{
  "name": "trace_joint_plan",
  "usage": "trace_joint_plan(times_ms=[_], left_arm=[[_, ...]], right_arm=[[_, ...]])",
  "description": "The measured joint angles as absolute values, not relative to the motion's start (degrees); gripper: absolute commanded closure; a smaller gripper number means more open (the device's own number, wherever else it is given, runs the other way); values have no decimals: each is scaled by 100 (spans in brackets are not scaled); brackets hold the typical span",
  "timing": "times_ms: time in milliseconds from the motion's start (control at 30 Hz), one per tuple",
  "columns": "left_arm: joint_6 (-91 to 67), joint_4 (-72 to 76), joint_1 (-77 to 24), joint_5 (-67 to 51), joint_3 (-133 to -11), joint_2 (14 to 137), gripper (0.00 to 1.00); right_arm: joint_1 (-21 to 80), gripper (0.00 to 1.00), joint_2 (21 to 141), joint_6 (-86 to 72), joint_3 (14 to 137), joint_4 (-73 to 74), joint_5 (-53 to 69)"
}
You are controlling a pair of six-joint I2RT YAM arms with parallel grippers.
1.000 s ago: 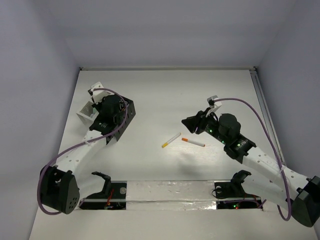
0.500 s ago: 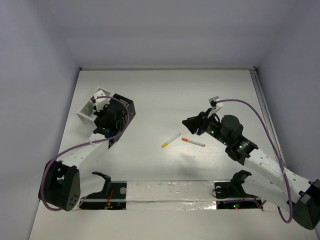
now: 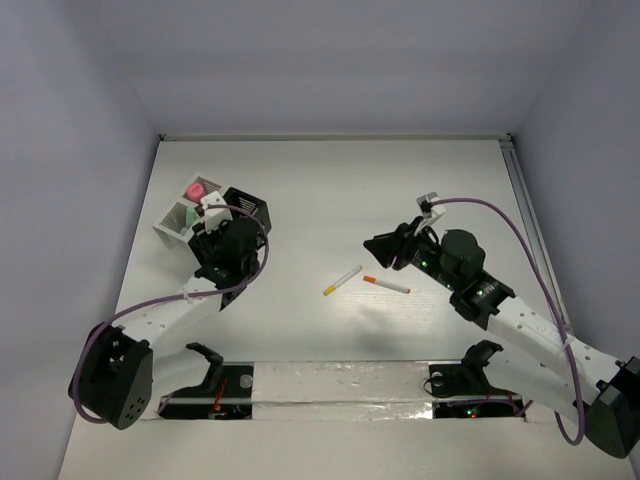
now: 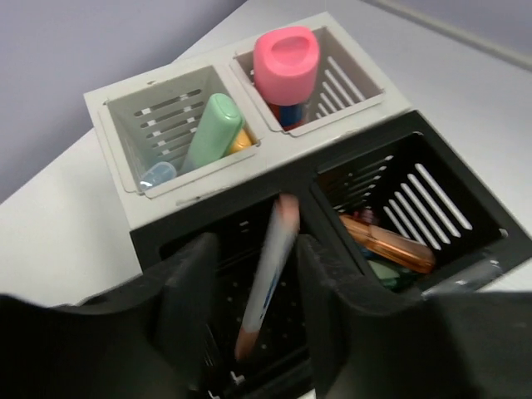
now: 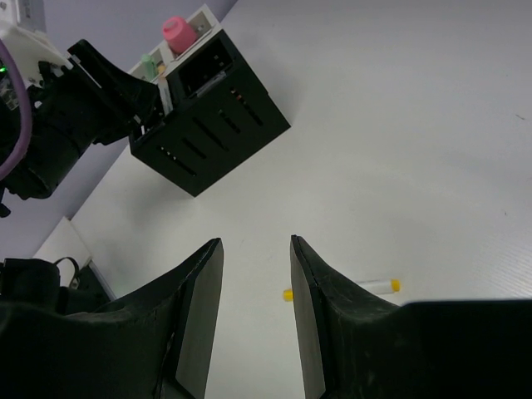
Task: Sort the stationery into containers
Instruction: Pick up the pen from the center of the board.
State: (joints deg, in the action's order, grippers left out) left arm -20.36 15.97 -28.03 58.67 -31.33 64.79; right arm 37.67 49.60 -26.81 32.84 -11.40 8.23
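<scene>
1. The white box sits at the far left of the bench and has two compartments. In the wrist view the left one holds a leaning green marker with a pale blue item and a bit of orange beside it. The right one holds an upright pink marker that rises above the rim.
2. The black box touches the white box on its right.
3. The left gripper hangs at the black box with its jaws wide. A thin pen stands tilted in the compartment that is on the left in the wrist view. It is between the fingers, with a gap on each side.
4. The other black compartment holds a slanted orange marker with something green under it.
5. Two pens lie loose near mid-bench, close together but apart. The yellow pen is on the left and the orange pen on the right.
6. The right gripper hangs above the bench just beyond the orange pen, its jaws wide and holding nothing.
</scene>
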Motion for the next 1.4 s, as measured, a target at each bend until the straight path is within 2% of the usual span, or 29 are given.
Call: trace_joint_plan(times_ms=[167,400,700,800,867,1067,1133,1300,1400], left_arm=[[-2014,1603,-3046,5966,-3135,6165,33],[-2003,1302,-3223,5588,-3382,5304,24],[-2191,377,-3280,3820,-4049,3629,16],[-2239,-67,-3282,3380,-4066,3083,9],[-2285,-370,-3280,3157,-4080,2755,1],[-2246,-1232,-3280,2539,-4377,2495,1],[-2150,-1448,-3280,2340,-4464,2488,1],[-1955,-1730,-3280,1962,-4440,2279,1],[-1905,-1737,-3280,1837,-4246,1870,1]], right_arm=[[3767,56,5129,-2681,3284,-1166,829],[3767,55,5570,-2679,3284,-1205,858],[3767,54,6818,-2663,3450,-1197,965],[3769,54,7094,-2661,3535,-1184,996],[3774,52,7210,-2668,3599,-1157,998],[3970,36,7651,-2816,3833,-1000,886],[4082,27,7800,-2926,3874,-891,794],[4342,20,8195,-3234,4095,-497,510],[4421,20,8313,-3452,4239,-285,373]])
